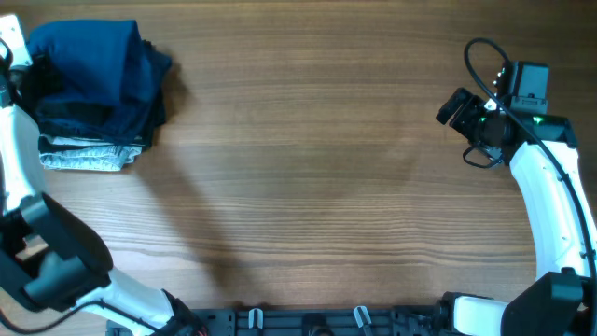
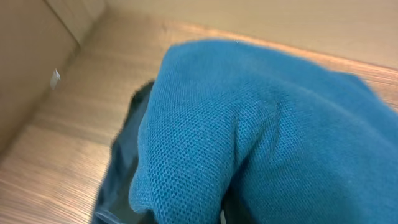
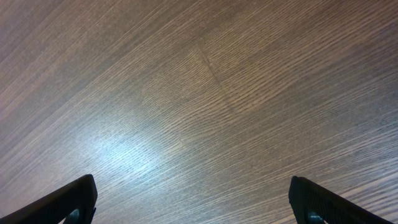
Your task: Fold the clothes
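Showing the polo shirt (image 1: pixel 89 56) lying bunched rather than flat on top of a stack of folded garments (image 1: pixel 93 140) at the far left corner of the tabletop (image 1: pixel 308 177). Beneath the blue knit, displaying navy and black layers, with a pale grey layer at the bottom jutting out toward the near edge. Spilling one fold of the shirt over the side of the stack that faces the middle of the tabletop. Filling most of the left wrist view with the same shirt's coarse knit, humped close before the lens, with a darker garment (image 2: pixel 121 168) peeking out under its left side and bare wood running beyond. Placing the left gripper (image 1: pixel 26 67) at the left edge of the tabletop, against the stack and largely cut off by the frame; keeping its jaws drawn together, fingers hidden in both views, leaving unclear whether any fabric is pinched. Running the left arm (image 1: pixel 56 252) along the left edge, up from the near left corner. Hovering the right gripper (image 3: pixel 191 186) over bare wood near the right edge, toward the far side and well apart from the shirt; spreading its jaws wide, with the two dark fingertips (image 3: pixel 74 202) sitting in the lower corners of the right wrist view and only wood grain showing between them.
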Action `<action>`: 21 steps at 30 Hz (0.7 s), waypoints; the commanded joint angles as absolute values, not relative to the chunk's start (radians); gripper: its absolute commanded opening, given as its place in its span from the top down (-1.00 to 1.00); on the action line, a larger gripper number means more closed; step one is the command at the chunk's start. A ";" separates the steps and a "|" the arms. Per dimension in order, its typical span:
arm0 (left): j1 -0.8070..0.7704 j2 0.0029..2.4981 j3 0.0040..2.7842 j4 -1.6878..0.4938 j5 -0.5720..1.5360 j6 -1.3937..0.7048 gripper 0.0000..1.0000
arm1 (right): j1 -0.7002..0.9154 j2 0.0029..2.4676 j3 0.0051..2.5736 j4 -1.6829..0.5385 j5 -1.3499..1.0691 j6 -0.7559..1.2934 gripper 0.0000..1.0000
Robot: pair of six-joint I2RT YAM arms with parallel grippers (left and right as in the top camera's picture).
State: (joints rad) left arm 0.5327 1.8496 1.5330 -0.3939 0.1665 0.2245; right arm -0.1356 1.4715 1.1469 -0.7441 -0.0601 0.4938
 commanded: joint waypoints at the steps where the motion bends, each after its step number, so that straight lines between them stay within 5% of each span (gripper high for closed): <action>1: 0.543 1.914 1.562 -0.393 0.184 0.062 0.91 | -0.135 1.478 1.146 -0.741 -0.072 0.500 -0.99; 7: 0.556 1.924 1.562 -0.445 0.182 -0.140 0.56 | -0.135 1.478 1.146 -0.741 -0.072 0.500 -1.00; 8: 0.557 1.924 1.562 -0.463 0.182 -0.154 0.23 | -0.135 1.478 1.146 -0.741 -0.072 0.500 -0.99; 9: 0.561 1.924 1.562 -0.486 0.182 -0.192 0.13 | -0.135 1.478 1.146 -0.741 -0.072 0.500 -0.99; 15: 0.640 1.917 1.562 -0.675 0.226 -0.374 0.03 | -0.135 1.478 1.146 -0.741 -0.072 0.500 -0.99; 18: 0.666 1.917 1.562 -0.730 0.312 -0.350 -0.25 | -0.135 1.478 1.146 -0.741 -0.072 0.500 -0.99; 21: 0.694 1.864 1.562 -0.783 0.496 -0.345 -0.19 | -0.135 1.478 1.146 -0.741 -0.072 0.500 -0.99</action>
